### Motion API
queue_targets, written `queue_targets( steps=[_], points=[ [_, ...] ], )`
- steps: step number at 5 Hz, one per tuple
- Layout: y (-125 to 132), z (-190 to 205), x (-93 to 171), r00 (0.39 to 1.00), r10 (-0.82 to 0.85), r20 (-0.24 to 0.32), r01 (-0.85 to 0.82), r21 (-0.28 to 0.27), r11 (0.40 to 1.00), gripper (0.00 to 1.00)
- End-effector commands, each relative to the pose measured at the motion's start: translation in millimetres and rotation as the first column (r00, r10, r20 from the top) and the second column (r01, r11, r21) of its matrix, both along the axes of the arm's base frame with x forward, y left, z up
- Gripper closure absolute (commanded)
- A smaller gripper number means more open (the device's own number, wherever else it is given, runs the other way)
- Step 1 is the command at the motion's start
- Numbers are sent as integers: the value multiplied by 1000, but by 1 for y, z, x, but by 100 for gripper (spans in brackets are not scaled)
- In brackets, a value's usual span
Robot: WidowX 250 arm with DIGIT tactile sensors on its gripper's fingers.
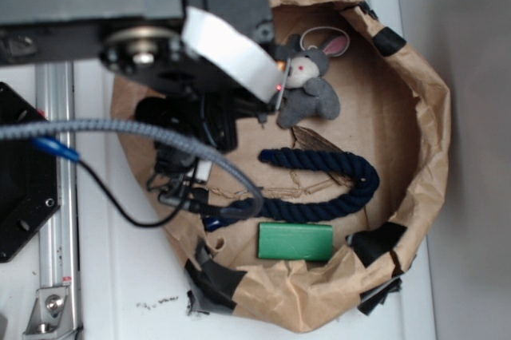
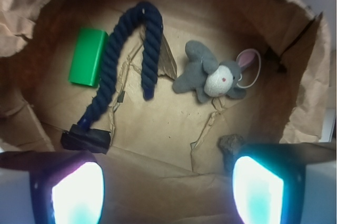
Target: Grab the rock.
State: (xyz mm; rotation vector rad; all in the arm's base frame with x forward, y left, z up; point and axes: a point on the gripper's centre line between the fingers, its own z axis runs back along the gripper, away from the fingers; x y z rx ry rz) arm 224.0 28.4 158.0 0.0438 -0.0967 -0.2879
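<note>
The gripper (image 2: 166,192), fingers apart, hangs over a paper bag (image 2: 303,103) holding rock (image 2: 230,144), mouse (image 2: 210,74), rope (image 2: 131,56), block (image 2: 88,57).

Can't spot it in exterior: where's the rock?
Wrist view only: the rock lies on the paper bin's floor, lower right, beside the right fingertip, below the plush mouse.

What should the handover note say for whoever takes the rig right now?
Gripper: open, nothing held; fingers low in the wrist view, spread wide.
Rock: on the paper floor of the bag, right by the right-hand finger in the wrist view, not between the fingers. Hidden under the arm in the exterior view.
Also inside: grey plush mouse, navy rope, green block, all away from the rock.
Done: arm is over the bag. Left: centre on the rock, descend, close, lift.
</note>
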Motion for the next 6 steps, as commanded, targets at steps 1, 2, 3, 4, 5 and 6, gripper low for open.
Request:
queue_targets(
  steps=[1, 2, 3, 4, 5, 6],
  points=[
    [2, 7, 2, 999, 19, 31, -19, 9, 1000, 0],
    [20, -23, 18, 991, -131, -2, 131, 53, 990, 0],
    [33, -54, 15, 970, -229, -85, 239, 130, 962, 0],
    [37, -85, 0, 902, -398, -166, 427, 213, 879, 0],
    [64, -102, -4, 868, -459, -191, 494, 229, 839, 0],
    [77, -104, 9, 856, -484, -184, 515, 206, 832, 0]
  ],
)
